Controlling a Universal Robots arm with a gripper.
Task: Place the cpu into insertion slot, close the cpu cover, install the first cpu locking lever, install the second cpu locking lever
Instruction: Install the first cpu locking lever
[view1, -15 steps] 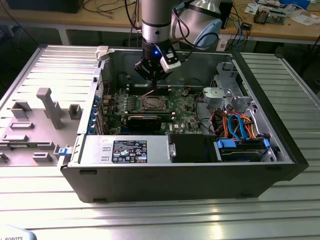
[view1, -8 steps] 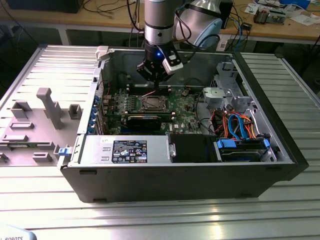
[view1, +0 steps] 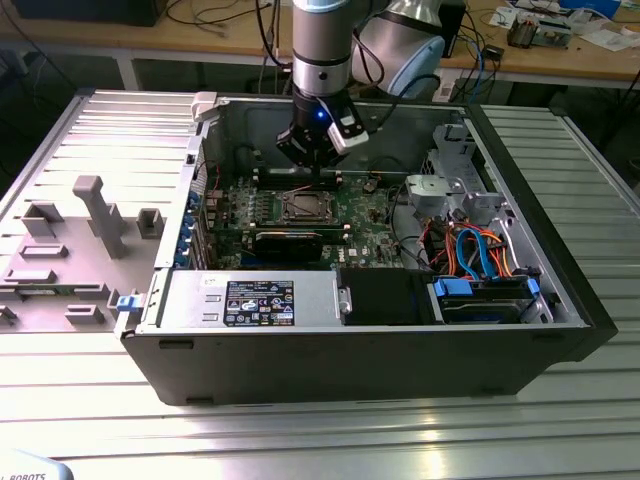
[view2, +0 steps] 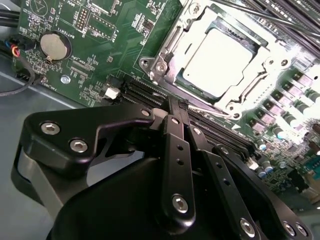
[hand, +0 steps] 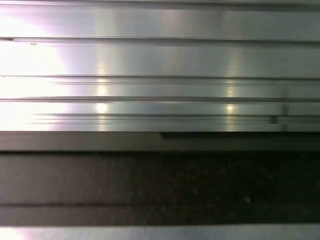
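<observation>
In the second wrist view the cpu (view2: 219, 56) lies flat in the insertion slot (view2: 150, 65) on the green board. The silvery cpu cover (view2: 235, 102) lies down around it, and the chip's bright top shows through the window. Thin metal lever rods run along the socket's sides; I cannot tell whether they are latched. My gripper (view2: 175, 106) hovers just beside the socket with its black fingers pressed together and nothing between them. In the exterior view the gripper (view1: 312, 165) hangs above the back of the board, just behind the slot (view1: 304, 207).
The open computer case (view1: 350, 350) stands on a ribbed metal table (hand: 160, 60). Long black memory slots (view2: 145, 95) and a coin battery (view2: 54, 44) sit near the socket. Drive bays with blue and orange cables (view1: 480, 255) fill the exterior view's right. A grey fixture (view1: 95, 215) stands on the left.
</observation>
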